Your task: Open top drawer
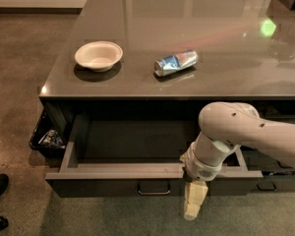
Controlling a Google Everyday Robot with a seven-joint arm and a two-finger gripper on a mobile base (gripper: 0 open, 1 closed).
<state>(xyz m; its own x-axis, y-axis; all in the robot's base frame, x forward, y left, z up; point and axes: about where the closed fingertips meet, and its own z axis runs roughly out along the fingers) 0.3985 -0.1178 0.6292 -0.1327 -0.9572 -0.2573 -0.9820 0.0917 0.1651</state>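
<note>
The top drawer [113, 171] is a wide dark grey drawer under the counter's front edge. It stands pulled far out, and its shallow grey interior [137, 139] shows. Its small loop handle [153, 189] sits at the centre of the front. My gripper [193, 203] hangs just right of the handle, in front of the drawer's front panel, its pale fingers pointing down. The white arm reaches in from the right over the drawer's right end and hides part of it.
On the grey counter [221, 58] stand a white bowl [98, 55] and a crushed blue and silver can [176, 63] lying on its side. A black bin with wrappers [46, 136] sits at the left. The neighbouring stack's drawers [278, 183] lie at the right.
</note>
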